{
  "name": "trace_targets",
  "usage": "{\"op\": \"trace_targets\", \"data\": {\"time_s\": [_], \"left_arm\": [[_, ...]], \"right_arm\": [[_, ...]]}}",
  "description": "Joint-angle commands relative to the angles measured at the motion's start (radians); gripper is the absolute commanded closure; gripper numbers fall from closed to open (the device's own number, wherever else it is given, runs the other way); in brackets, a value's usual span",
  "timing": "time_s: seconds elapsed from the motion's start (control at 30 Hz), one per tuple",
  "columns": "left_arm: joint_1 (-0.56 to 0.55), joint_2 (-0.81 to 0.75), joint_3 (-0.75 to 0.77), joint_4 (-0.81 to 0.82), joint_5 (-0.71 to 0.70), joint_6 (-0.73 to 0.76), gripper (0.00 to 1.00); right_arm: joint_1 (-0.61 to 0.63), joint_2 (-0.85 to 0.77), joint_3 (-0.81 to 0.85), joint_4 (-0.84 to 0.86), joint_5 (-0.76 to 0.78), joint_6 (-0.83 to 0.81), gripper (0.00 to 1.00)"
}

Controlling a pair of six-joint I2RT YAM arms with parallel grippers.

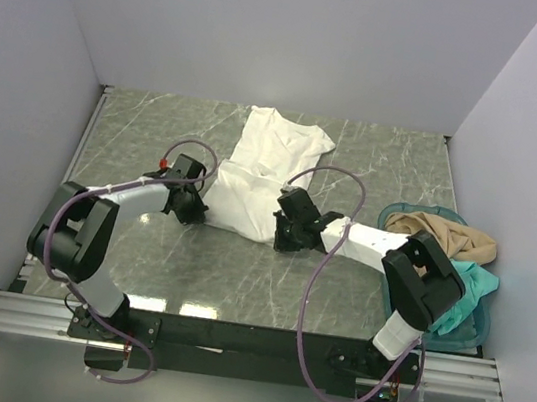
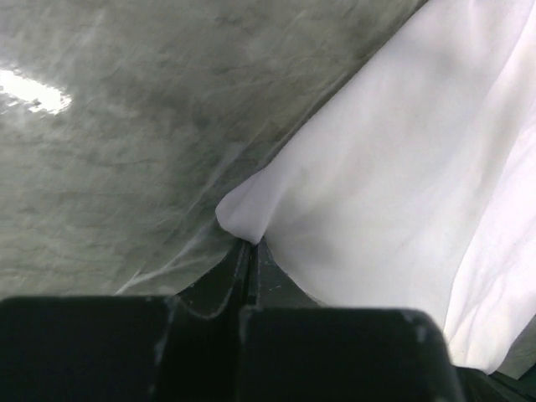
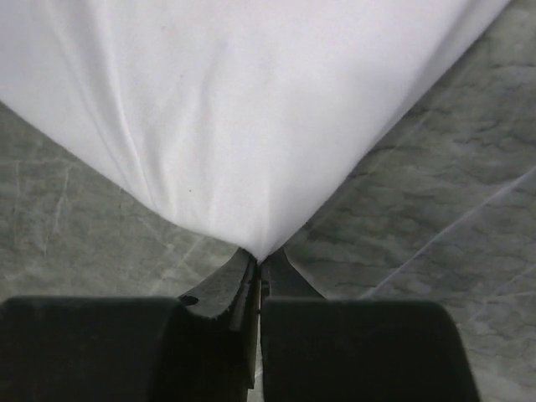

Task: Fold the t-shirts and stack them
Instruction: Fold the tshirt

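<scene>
The white t-shirt (image 1: 266, 165) lies out on the grey marbled worktop (image 1: 385, 163), about midway across and toward the far side. Its wider end with the sleeves points away from the arms and its near edge runs between the two wrists. The near half looks doubled over, though I cannot tell how neatly.

The left arm (image 1: 133, 196) reaches in low from the left. The left jaws sit at the shirt's near left corner. In the left wrist view they are pressed together with no gap to speak of, and a small rounded tuck of white cloth (image 2: 243, 219) is nipped between their tips. The rest of the shirt spreads up and to the right, resting on the worktop.

The right arm (image 1: 374, 242) comes in from the right, and the right jaws meet the near right corner. The right wrist view shows them drawn tight as well, with the point of the white fabric (image 3: 251, 126) pinched right at their tips. The cloth fans out above them in soft creases, with bare worktop on either side.

Both corners are thus held, one by each arm, and the near hem stretches between them.

Off at the right edge stands a teal basket (image 1: 416, 212). A tan t-shirt (image 1: 445, 236) is heaped in it and spills over the far rim. A teal t-shirt (image 1: 473, 284) is bunched just beside it on the near side, partly hidden behind the right arm's elbow. Both are well apart from the white one.
</scene>
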Motion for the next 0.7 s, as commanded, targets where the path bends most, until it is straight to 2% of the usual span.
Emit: {"op": "trace_targets", "data": {"time_s": [0.0, 0.17, 0.3, 0.33, 0.4, 0.5, 0.67], "left_arm": [[0.003, -0.066, -0.055, -0.041, -0.051, 0.004, 0.99], [0.001, -0.255, -0.173, -0.145, -0.101, -0.030, 0.99], [0.001, -0.500, -0.303, -0.277, -0.141, -0.116, 0.99], [0.000, -0.613, -0.314, -0.310, -0.157, -0.158, 0.99], [-0.006, -0.785, -0.320, -0.422, -0.171, -0.197, 0.99], [-0.020, -0.981, -0.296, -0.465, -0.155, -0.232, 0.99], [-0.020, -1.108, -0.187, -0.562, -0.249, -0.257, 0.99]], "right_arm": [[0.048, -0.066, -0.022, 0.016, -0.030, -0.032, 1.00], [0.137, -0.176, -0.096, -0.022, -0.039, -0.001, 1.00], [0.276, -0.273, -0.159, -0.058, -0.064, 0.074, 1.00], [0.302, -0.293, -0.165, -0.058, -0.079, 0.086, 1.00], [0.341, -0.350, -0.174, -0.070, -0.125, 0.122, 1.00], [0.417, -0.420, -0.147, -0.108, -0.145, 0.145, 1.00], [0.444, -0.531, -0.110, -0.160, -0.179, 0.134, 1.00]]}}
